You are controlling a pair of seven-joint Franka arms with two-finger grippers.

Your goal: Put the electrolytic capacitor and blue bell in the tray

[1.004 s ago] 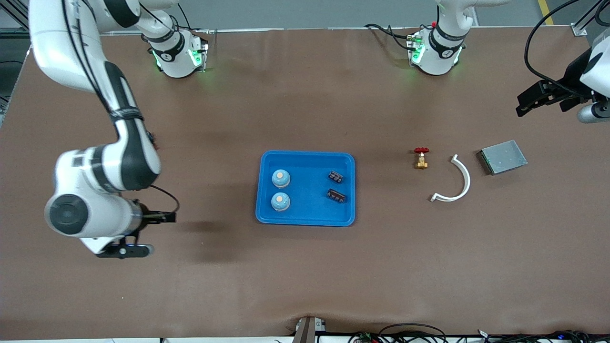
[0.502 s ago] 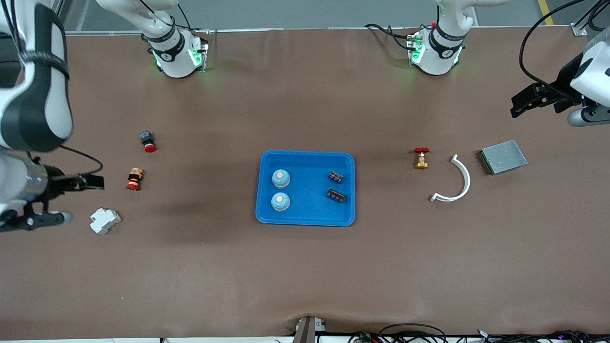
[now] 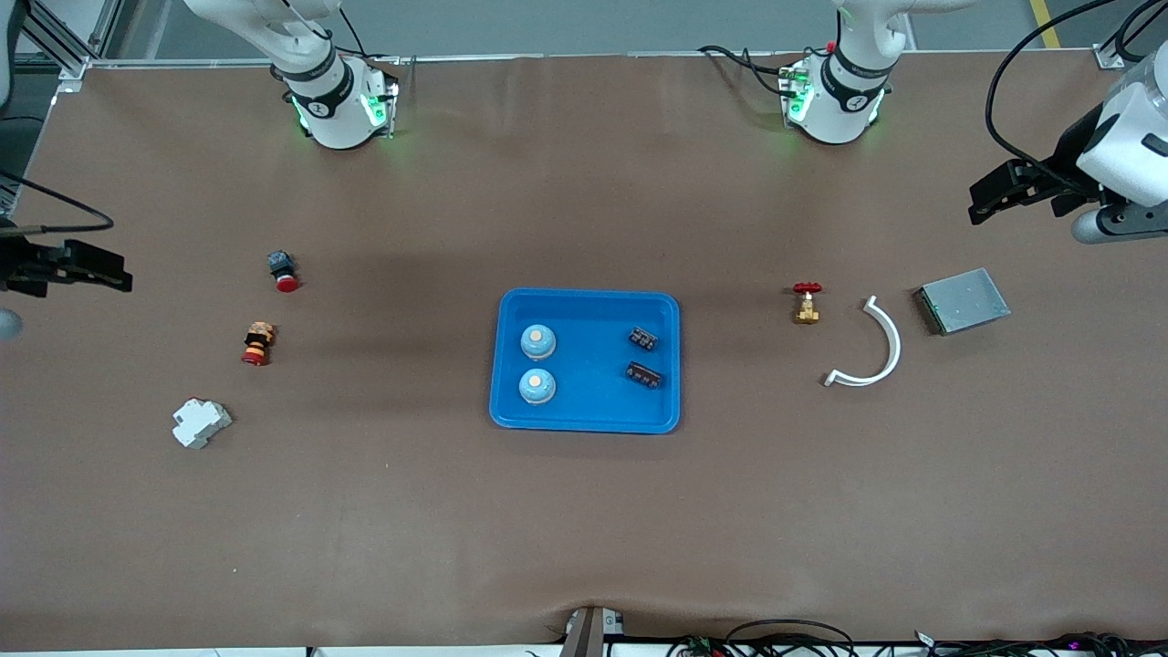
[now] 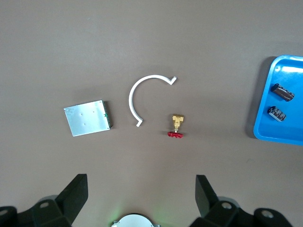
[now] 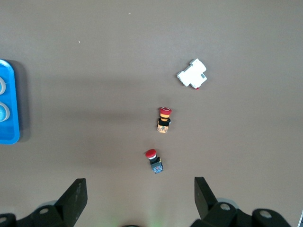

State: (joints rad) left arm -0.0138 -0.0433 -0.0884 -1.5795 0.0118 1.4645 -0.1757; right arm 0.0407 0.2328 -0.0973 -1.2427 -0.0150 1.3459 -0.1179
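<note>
The blue tray [image 3: 593,406] lies mid-table. In it stand two blue bells [image 3: 537,341] [image 3: 537,386] with pale tops, and two dark electrolytic capacitors [image 3: 642,338] [image 3: 644,374] lie toward the left arm's end. My left gripper [image 3: 981,205] is open and empty, up over the left arm's end of the table; its wrist view [image 4: 140,189] shows the tray's edge [image 4: 286,130] and both capacitors [image 4: 282,91]. My right gripper [image 3: 109,271] is open and empty over the right arm's end; its wrist view [image 5: 140,191] shows the tray's rim [image 5: 8,137] and parts of the bells [image 5: 2,112].
A brass valve with a red handle [image 3: 807,303], a white curved piece [image 3: 878,351] and a grey metal box [image 3: 964,300] lie toward the left arm's end. Two red-capped push buttons [image 3: 282,270] [image 3: 257,343] and a white block [image 3: 201,423] lie toward the right arm's end.
My right arm has swung up and away from the tray to the table's edge, uncovering the buttons and white block. My left gripper has drifted slightly. The tray's contents have not moved.
</note>
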